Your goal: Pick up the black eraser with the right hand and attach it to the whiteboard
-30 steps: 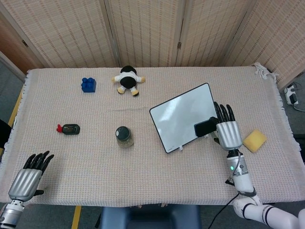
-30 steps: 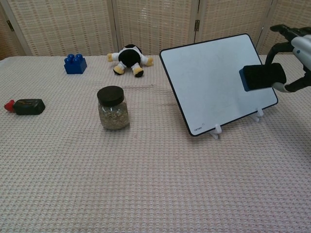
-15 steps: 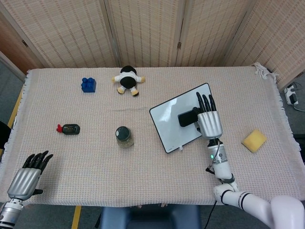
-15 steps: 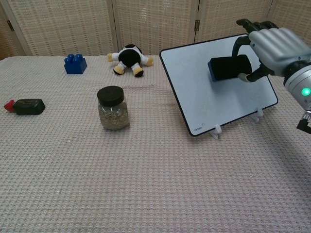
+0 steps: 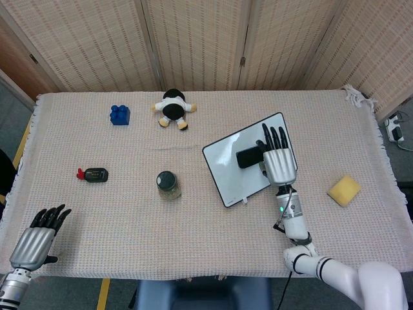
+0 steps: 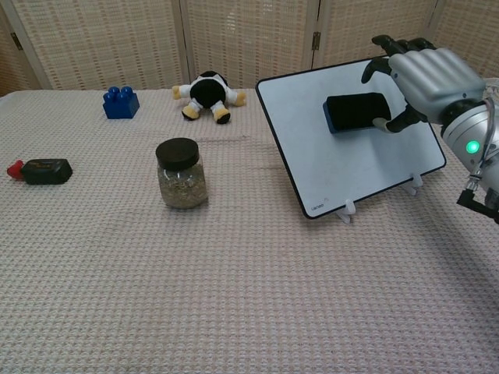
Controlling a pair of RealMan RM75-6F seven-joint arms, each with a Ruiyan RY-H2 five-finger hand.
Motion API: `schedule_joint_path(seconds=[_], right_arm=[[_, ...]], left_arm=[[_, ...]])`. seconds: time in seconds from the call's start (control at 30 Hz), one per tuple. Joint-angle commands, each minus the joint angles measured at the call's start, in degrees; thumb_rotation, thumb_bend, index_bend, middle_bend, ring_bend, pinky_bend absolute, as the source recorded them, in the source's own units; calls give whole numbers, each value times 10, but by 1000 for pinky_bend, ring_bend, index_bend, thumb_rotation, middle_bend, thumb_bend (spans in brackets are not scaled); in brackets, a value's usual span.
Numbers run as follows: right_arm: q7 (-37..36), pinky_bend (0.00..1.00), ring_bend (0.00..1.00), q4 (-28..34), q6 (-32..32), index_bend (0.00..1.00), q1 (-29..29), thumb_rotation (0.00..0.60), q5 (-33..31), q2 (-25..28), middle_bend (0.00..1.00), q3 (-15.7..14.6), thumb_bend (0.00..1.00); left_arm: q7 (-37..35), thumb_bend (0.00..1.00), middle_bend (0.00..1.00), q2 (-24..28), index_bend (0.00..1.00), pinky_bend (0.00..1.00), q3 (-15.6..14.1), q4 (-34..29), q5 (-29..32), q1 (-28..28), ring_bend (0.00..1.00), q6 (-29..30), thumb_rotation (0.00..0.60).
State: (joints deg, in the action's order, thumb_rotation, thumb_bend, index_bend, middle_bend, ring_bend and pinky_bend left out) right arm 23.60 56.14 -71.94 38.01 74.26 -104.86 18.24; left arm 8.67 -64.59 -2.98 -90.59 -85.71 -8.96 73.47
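The white whiteboard [image 5: 224, 163] [image 6: 335, 175] leans tilted on small stands at the table's right. A black eraser [image 5: 248, 157] [image 6: 355, 113] lies against the upper part of the board's face. My right hand [image 5: 279, 163] [image 6: 427, 78] has just let go of it and is open around its right end, fingers over its top edge and thumb under its lower edge. My left hand [image 5: 39, 242] hovers at the front left table edge, fingers spread and holding nothing; the chest view does not show it.
A lidded glass jar [image 5: 168, 184] [image 6: 182, 173] stands left of the board. A black and white plush toy [image 5: 173, 108] [image 6: 209, 92] and a blue block [image 5: 120, 115] [image 6: 121, 103] lie at the back. A black-and-red object [image 5: 93, 174] [image 6: 43, 171] is far left, a yellow sponge [image 5: 344, 190] right.
My right hand carried the eraser leftward from the board's right edge onto the board's face. The left hand stayed put.
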Motion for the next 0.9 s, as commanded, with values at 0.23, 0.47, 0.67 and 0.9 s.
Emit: schedule_joint_path(seconds=[0.23, 0.47, 0.67, 0.9], right_arm=[[-12, 0, 41, 62, -22, 144, -28, 600, 12, 41, 0, -21, 324], [-5, 0, 25, 274, -72, 107, -123, 600, 22, 171, 0, -79, 324], [18, 0, 13, 407, -168, 85, -228, 600, 105, 295, 0, -182, 324], [24, 0, 0, 485, -218, 75, -325, 600, 129, 379, 0, -282, 324]], left_arm=[[-4, 210, 0, 4, 0, 4, -4, -3, -11, 6, 0, 17, 600], [1, 210, 0, 3, 0, 4, -5, -5, -23, 13, 0, 37, 600], [10, 210, 0, 5, 0, 4, -15, -11, -56, 28, 0, 74, 600], [14, 210, 0, 7, 0, 2, -35, -10, -115, 47, 0, 123, 600]])
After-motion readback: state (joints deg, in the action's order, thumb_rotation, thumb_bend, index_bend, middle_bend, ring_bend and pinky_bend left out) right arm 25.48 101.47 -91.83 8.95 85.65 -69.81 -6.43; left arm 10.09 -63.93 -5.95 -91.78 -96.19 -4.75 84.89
